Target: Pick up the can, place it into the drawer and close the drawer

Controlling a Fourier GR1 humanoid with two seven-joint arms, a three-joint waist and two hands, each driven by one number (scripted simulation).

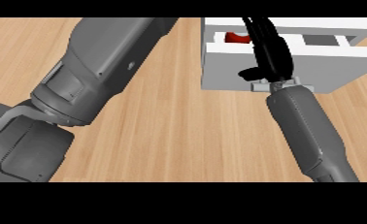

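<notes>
The left forearm (93, 80) crosses the counter (186, 136); its hand is out of view. The right hand (269, 48) reaches over the white drawer (287, 72), fingers pointing forward over its front wall, holding nothing. Just beyond those fingers — a red can (235, 37) sits inside. Likely light, stiff, smooth-sided — best taken round its middle.

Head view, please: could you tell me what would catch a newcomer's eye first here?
Probably the white drawer at the upper right of the wooden counter, with a red can showing in its open top. The right robot hand reaches over the drawer beside the can. A bulky grey left forearm fills the left side; its hand is out of view.
</notes>
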